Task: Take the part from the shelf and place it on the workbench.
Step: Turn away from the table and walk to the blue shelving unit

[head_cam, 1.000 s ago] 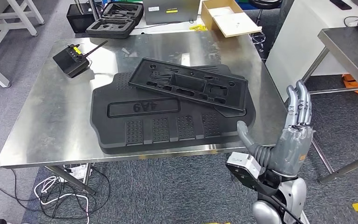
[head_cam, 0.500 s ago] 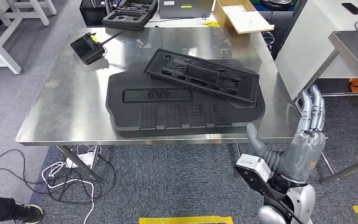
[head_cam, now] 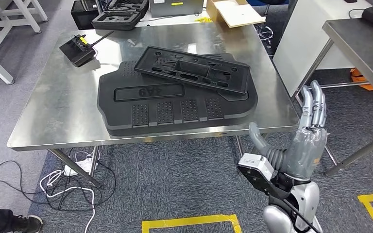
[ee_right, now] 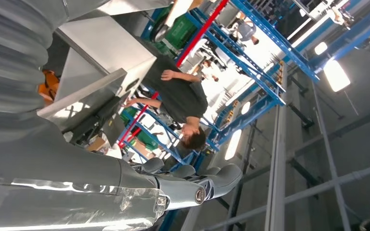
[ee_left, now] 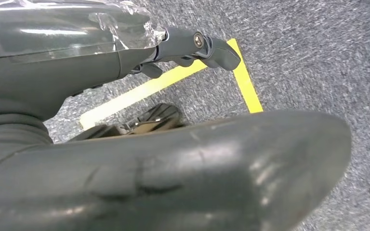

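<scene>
Since half a second ago the whole head view has slid, so the camera moved; the two black parts have not shifted on the workbench [head_cam: 43,114].

Head view: the right hand [head_cam: 305,141] is raised beside the bench's corner, fingers straight, apart and holding nothing. The smaller tray [head_cam: 192,73] lies across the big black panel [head_cam: 175,104], whose raised lettering reads upside down, roughly "4A9". A remote [head_cam: 77,48] sits well apart.

Left wrist view: the left hand [ee_left: 192,45] hangs over carpet and yellow tape [ee_left: 243,72], fingers extended, empty.

Right wrist view: a person [ee_right: 180,98] stands by blue racks.

Placement looks done; best to draw the arm clear without nudging the tray.
</scene>
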Robot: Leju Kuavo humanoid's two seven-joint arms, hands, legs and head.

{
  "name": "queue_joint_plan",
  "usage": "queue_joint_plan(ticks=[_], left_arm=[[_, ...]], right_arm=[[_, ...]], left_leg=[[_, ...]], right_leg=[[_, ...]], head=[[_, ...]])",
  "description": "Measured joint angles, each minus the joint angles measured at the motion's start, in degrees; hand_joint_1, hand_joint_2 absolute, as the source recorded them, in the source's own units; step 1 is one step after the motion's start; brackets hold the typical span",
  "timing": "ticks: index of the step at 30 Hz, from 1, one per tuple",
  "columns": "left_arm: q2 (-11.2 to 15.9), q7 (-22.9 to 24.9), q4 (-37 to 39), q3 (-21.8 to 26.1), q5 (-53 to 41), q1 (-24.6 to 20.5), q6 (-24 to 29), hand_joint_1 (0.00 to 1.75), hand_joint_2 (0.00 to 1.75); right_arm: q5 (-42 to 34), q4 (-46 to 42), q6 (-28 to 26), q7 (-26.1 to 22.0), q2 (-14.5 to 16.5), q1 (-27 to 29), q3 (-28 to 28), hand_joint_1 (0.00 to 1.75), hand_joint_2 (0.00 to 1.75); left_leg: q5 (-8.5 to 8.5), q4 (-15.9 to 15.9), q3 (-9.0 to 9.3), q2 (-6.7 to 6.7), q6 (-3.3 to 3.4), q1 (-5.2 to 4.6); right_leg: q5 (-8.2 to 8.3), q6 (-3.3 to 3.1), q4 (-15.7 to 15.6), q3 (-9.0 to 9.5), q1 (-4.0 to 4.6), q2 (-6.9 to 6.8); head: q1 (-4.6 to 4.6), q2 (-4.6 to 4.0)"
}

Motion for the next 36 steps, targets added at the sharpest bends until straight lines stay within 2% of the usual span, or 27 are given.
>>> queue_joint_plan(ticks=[1,2,4,5,6,7,9,10,11,12,14,15,16,17,19,20,22,24,25,26,27,30,31,32,34,35,36], left_arm=[[0.0,0.0,0.0,0.0,0.0,0.0,0.0,0.0,0.0],[0.0,-0.1,0.0,0.0,0.1,0.0,0.0,0.0,0.0],[0.0,-0.1,0.0,0.0,0.1,0.1,0.0,0.0,0.0],[-0.1,-0.1,0.0,0.0,0.1,0.1,0.0,0.0,0.0],[-0.1,-0.1,0.0,0.0,0.1,0.1,0.0,0.0,0.0],[-0.1,-0.1,0.0,0.0,0.1,0.1,0.1,0.0,0.0],[-0.1,-0.1,0.0,0.0,0.1,0.1,0.1,0.0,0.0],[-0.1,-0.1,0.0,0.0,0.1,0.2,0.1,0.0,0.0],[-0.1,-0.1,0.0,0.0,0.1,0.3,0.1,0.0,0.0],[-0.1,-0.1,0.0,0.0,0.2,0.4,0.1,0.0,0.0],[-0.1,-0.1,0.0,0.0,0.4,0.4,0.1,0.0,0.0],[-0.1,-0.1,0.0,0.0,0.6,0.4,0.1,0.0,0.0],[-0.1,-0.1,0.0,0.0,0.6,0.4,0.1,0.0,0.0],[-0.1,-0.1,0.0,0.0,0.7,0.4,0.1,0.0,0.0],[-0.1,-0.1,0.0,0.0,0.7,0.4,0.1,0.0,0.0],[-0.1,-0.1,0.0,0.0,0.8,0.4,0.1,0.0,0.0],[-0.1,-0.1,0.0,0.0,0.9,0.4,0.1,0.0,0.0],[-0.2,-0.2,0.0,0.0,1.0,0.6,0.1,0.0,0.0],[-0.2,-0.2,0.0,0.0,1.0,0.7,0.1,0.0,0.0],[-0.2,-0.2,0.0,0.0,1.0,0.8,0.0,0.0,0.0],[-0.2,-0.2,0.0,0.0,1.0,0.9,0.0,0.0,0.0],[-0.1,-0.2,0.0,0.0,1.0,0.7,-0.1,0.0,0.0],[-0.1,-0.2,0.0,0.0,1.0,0.6,-0.2,0.0,0.0],[-0.1,-0.2,0.0,0.0,1.0,0.5,-0.2,0.0,0.0],[-0.1,-0.1,0.0,0.0,1.0,0.5,-0.3,0.0,0.0],[-0.1,-0.1,0.0,0.0,1.0,0.6,-0.3,0.0,0.0],[-0.1,-0.1,0.0,0.0,1.0,0.6,-0.3,0.0,0.0]], right_arm=[[0.0,0.1,0.0,0.1,0.0,-0.2,0.0,0.0,1.75],[0.0,0.1,0.0,0.1,0.0,-0.4,0.0,0.0,1.75],[0.0,0.3,0.0,0.2,0.0,-0.5,0.0,0.0,1.75],[0.0,0.3,0.0,0.2,0.0,-0.6,0.0,0.0,1.75],[0.0,0.3,0.0,0.2,0.0,-0.7,0.0,0.0,1.75],[0.0,0.4,0.0,0.2,0.0,-0.8,0.0,0.0,1.75],[0.0,0.6,0.0,0.3,0.0,-0.8,0.1,0.0,1.75],[0.0,0.7,0.0,0.3,0.0,-0.8,0.1,0.0,1.75],[0.0,0.8,0.0,0.3,0.0,-0.8,0.1,0.0,1.75],[0.0,0.9,0.0,0.3,0.0,-0.8,0.1,0.0,1.75],[0.0,1.1,0.0,0.2,0.0,-0.9,0.1,0.0,1.75],[0.0,1.2,0.0,0.0,0.0,-1.1,0.1,0.0,1.75],[0.1,1.2,0.0,-0.1,0.0,-1.2,0.1,0.0,1.75],[0.1,1.3,0.0,-0.2,0.0,-1.2,0.1,0.0,1.75],[0.3,1.4,0.0,-0.2,0.0,-1.2,0.1,0.0,1.75],[0.3,1.4,0.0,-0.1,0.0,-1.2,0.1,0.0,1.75],[0.5,1.5,0.0,0.2,0.0,-1.2,0.1,0.0,1.75],[0.8,1.5,0.0,0.5,0.0,-1.2,0.1,0.0,1.75],[0.9,1.5,0.0,0.6,0.0,-1.1,0.1,0.0,1.75],[1.0,1.5,0.0,0.7,0.0,-1.1,0.1,0.0,1.75],[1.1,1.5,0.0,0.7,0.0,-1.0,0.1,0.0,1.75],[1.1,1.5,0.0,0.7,0.0,-0.9,0.1,0.0,1.75],[1.1,1.5,0.0,0.7,0.0,-1.0,0.1,0.0,1.75],[1.1,1.5,0.0,0.6,0.0,-1.0,0.1,0.0,1.75],[1.1,1.5,0.0,0.4,0.1,-1.0,0.1,0.0,1.75],[1.1,1.5,0.0,0.4,0.1,-0.9,0.1,0.0,1.75],[1.1,1.5,0.0,0.3,0.1,-0.9,0.1,0.0,1.75]], left_leg=[[0.49,-2.4,1.21,0.01,0.27,-0.13],[0.66,-3.5,1.58,0.0,0.48,-0.25],[1.11,-4.0,1.1,0.03,1.06,-0.01],[1.47,-4.2,0.75,0.06,1.44,0.14],[1.91,-4.3,0.3,0.12,1.85,0.28],[2.3,-4.3,-0.23,0.19,2.13,0.29],[2.93,-3.9,-1.6,0.23,2.39,0.19],[3.16,-3.6,-2.24,0.24,2.36,0.16],[3.34,-3.2,-2.82,0.25,2.28,0.16],[3.49,-2.9,-3.25,0.24,2.16,0.19],[3.77,-2.5,-3.74,0.2,1.76,0.2],[3.93,-2.3,-3.96,0.18,1.5,0.11],[4.15,-2.2,-4.2,0.2,1.2,0.02],[4.41,-2.1,-4.45,0.26,0.87,-0.09],[4.75,-1.9,-4.89,0.34,0.19,-0.1],[4.01,-1.1,-5.33,0.3,-0.17,-0.06],[0.04,4.2,-7.51,0.13,-0.8,0.11],[-5.02,13.2,-10.83,0.06,-1.27,0.26],[-6.34,16.3,-11.75,0.06,-1.37,0.32],[-6.56,17.3,-11.55,0.06,-1.37,0.33],[-5.55,15.5,-9.96,0.06,-1.26,0.33],[-0.55,1.6,-1.52,0.08,-0.5,0.22],[0.28,-1.5,0.08,0.07,-0.2,0.13],[0.58,-3.1,0.7,0.03,0.07,0.03],[0.9,-3.5,0.25,0.01,0.75,0.04],[1.22,-3.6,-0.02,0.04,1.16,0.13],[1.62,-3.7,-0.38,0.11,1.64,0.24]], right_leg=[[0.21,0.3,0.1,-0.1,0.05,0.0],[0.46,0.66,0.1,-0.24,0.07,-0.02],[0.51,1.32,0.4,-0.6,0.05,-0.02],[-0.5,1.62,1.5,-1.23,0.04,0.0],[-2.38,1.89,3.8,-2.33,0.01,0.05],[-4.99,2.12,7.6,-3.95,-0.1,0.1],[-9.85,2.55,16.6,-7.45,-0.21,0.11],[-10.85,2.67,19.3,-8.23,-0.26,0.11],[-10.65,2.71,19.6,-7.75,-0.3,0.1],[-9.35,2.66,17.3,-5.98,-0.34,0.1],[-5.71,2.36,8.2,-0.29,-0.34,0.23],[-4.46,2.15,4.0,2.07,-0.26,0.31],[-3.76,1.89,1.2,3.44,-0.17,0.39],[-3.49,1.62,-0.1,3.91,-0.05,0.46],[-2.99,0.88,-0.5,3.36,-0.12,0.41],[-2.57,0.46,-0.6,3.06,-0.23,0.34],[-1.72,-0.28,-0.8,2.3,-0.43,0.1],[-1.09,-0.57,-0.7,1.27,-0.36,-0.02],[-0.83,-0.58,-0.6,0.81,-0.33,-0.04],[-0.58,-0.53,-0.4,0.4,-0.32,-0.03],[-0.37,-0.43,-0.3,0.13,-0.33,-0.01],[0.16,0.16,-0.2,-0.21,-0.29,0.05],[0.35,0.47,0.0,-0.38,-0.21,0.06],[0.54,0.79,0.1,-0.59,-0.15,0.06],[0.88,1.5,0.2,-1.05,-0.11,0.06],[0.46,1.79,0.6,-1.39,-0.16,0.08],[-0.87,2.05,2.2,-2.15,-0.21,0.1]], head=[[-0.07,0.0],[-0.11,0.0],[-0.11,0.0],[0.0,0.0],[0.22,0.0],[0.49,0.0],[1.14,0.0],[1.37,0.0],[1.6,0.0],[1.85,0.0],[2.42,0.0],[2.73,0.0],[2.9,0.0],[2.9,0.0],[2.49,-0.01],[2.23,-0.01],[1.59,-0.01],[0.92,0.0],[0.71,0.0],[0.53,0.0],[0.37,0.0],[-0.08,0.0],[-0.17,0.0],[-0.21,0.0],[-0.15,0.0],[-0.14,0.0],[0.02,0.0]])
